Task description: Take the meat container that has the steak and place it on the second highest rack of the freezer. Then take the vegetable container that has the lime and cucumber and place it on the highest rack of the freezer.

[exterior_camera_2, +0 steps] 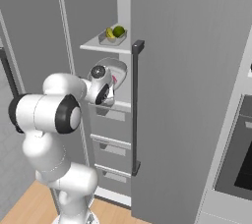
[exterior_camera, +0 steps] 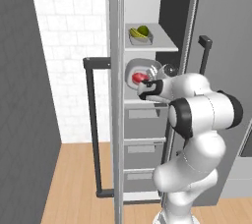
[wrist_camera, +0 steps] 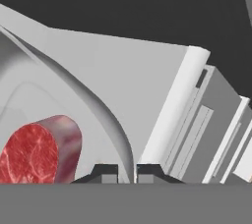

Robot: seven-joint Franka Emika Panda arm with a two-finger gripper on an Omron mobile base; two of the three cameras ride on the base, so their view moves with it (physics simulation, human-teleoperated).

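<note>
My gripper point(wrist_camera: 126, 171) is shut on the rim of the meat container point(wrist_camera: 106, 115), a pale round-cornered tray holding the red steak point(wrist_camera: 34, 154). From the base I see the meat container point(exterior_camera: 142, 68) tilted inside the open freezer point(exterior_camera: 147, 120), held just above the second rack point(exterior_camera: 147, 102) with the steak point(exterior_camera: 139, 77) showing. One shelf up, the vegetable container point(exterior_camera: 141, 35) with the dark-green lime point(exterior_camera: 143, 30) and the yellow-green cucumber point(exterior_camera: 135, 34) rests on the highest shelf board point(exterior_camera: 157, 47). In the right base view the gripper point(exterior_camera_2: 112, 83) reaches in under the vegetable container point(exterior_camera_2: 114, 35).
Grey drawers point(exterior_camera: 142, 144) fill the freezer below the racks. The open door's edge point(exterior_camera: 116, 120) and its dark bar handle point(exterior_camera: 92, 125) stand to the left. The shut door with its handle point(exterior_camera_2: 135, 105) is on the right, and the black oven point(exterior_camera_2: 241, 159) beyond it.
</note>
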